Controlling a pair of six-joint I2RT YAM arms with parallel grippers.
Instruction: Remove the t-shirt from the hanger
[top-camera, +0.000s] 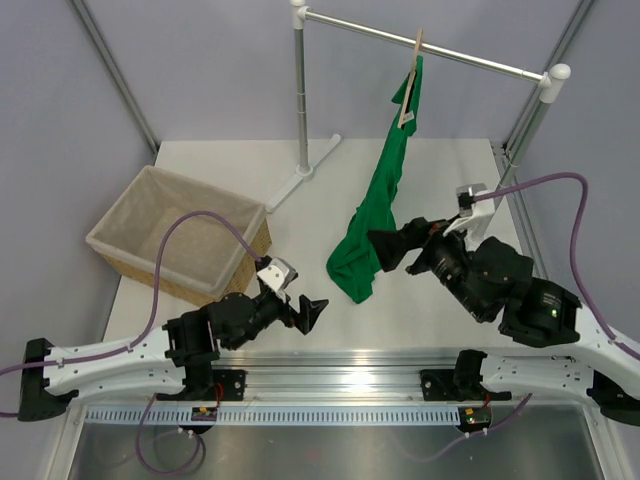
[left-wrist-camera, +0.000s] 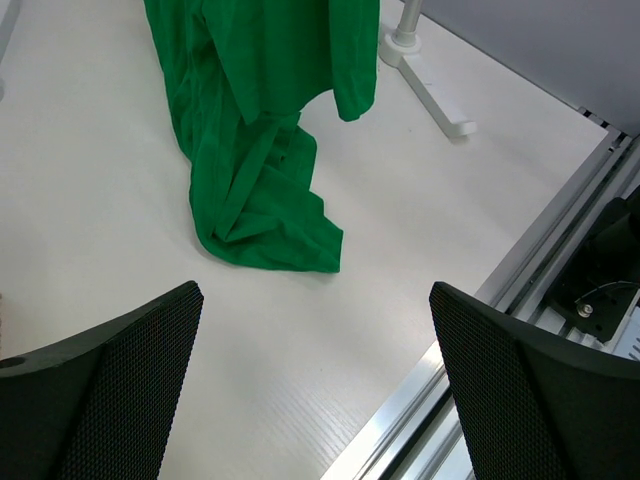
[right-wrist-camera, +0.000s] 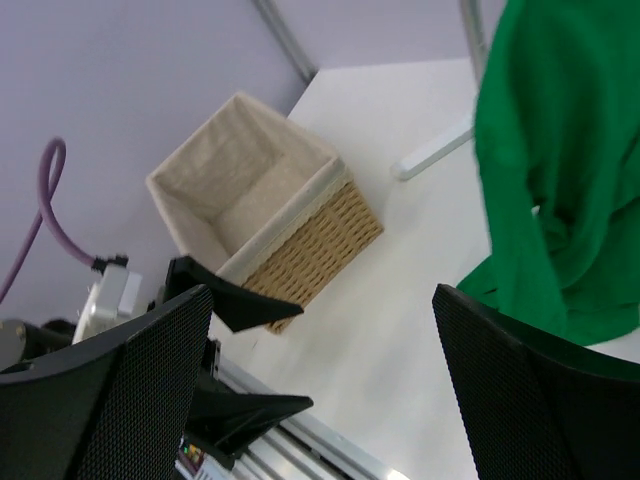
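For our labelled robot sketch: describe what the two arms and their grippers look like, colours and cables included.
Both arms have white lower links and bulky black joints. A purple cable runs to each white wrist camera block. The left gripper and right gripper have black wedge-shaped fingers with finely dotted pads.

- T-shirt (top-camera: 385, 190): bright green noted, plain, no print.
- Hanger (top-camera: 416, 52): pale wood recorded.
- Basket (top-camera: 250, 250): tan wicker weave, cream lining observed.
- Table (top-camera: 320, 220): white, faint grain noted.
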